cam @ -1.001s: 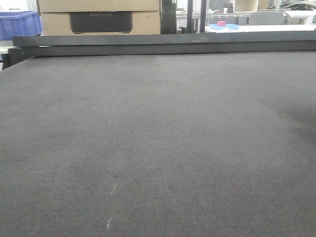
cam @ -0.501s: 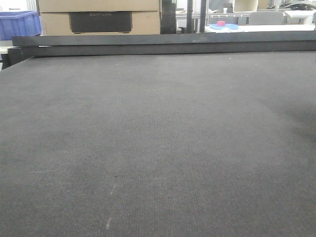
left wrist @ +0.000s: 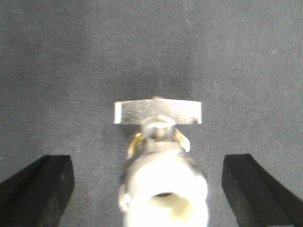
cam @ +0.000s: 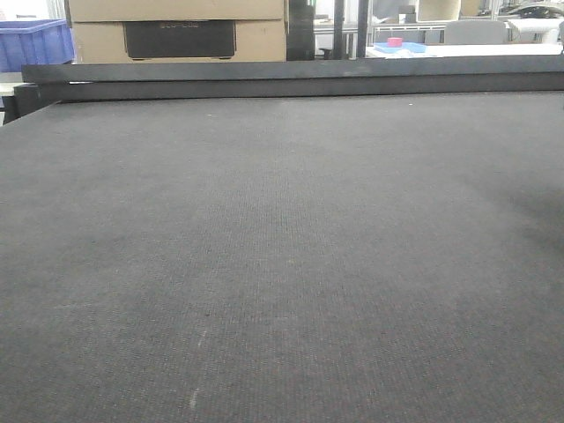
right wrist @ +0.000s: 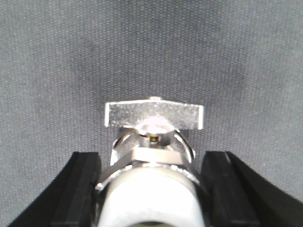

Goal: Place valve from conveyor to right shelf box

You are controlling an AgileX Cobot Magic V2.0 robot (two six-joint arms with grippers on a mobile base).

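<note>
The right tool (right wrist: 151, 158) is clenched on the valve (right wrist: 152, 142). Its black fingers (right wrist: 83, 189) sit against both sides of the white-capped body, above the grey weave of the conveyor (cam: 282, 264). The valve's flat silver handle lies crosswise just past the fingertips. Whether the valve rests on the conveyor or hangs just clear of it cannot be told.

The left tool (left wrist: 147, 158) is released. Its fingers (left wrist: 45, 189) stand wide apart, well clear of a second valve (left wrist: 161, 161) that lies on the conveyor between them. This one also has its white cap toward the camera, with brass-coloured parts under its silver handle.

In the front-facing view the conveyor's belt runs back to a dark rail (cam: 291, 77) along its far edge. Beyond the conveyor stand a cardboard box (cam: 176, 31), a blue bin (cam: 33, 42) at far left, and a blue tray (cam: 401, 47) holding something pink at right.
</note>
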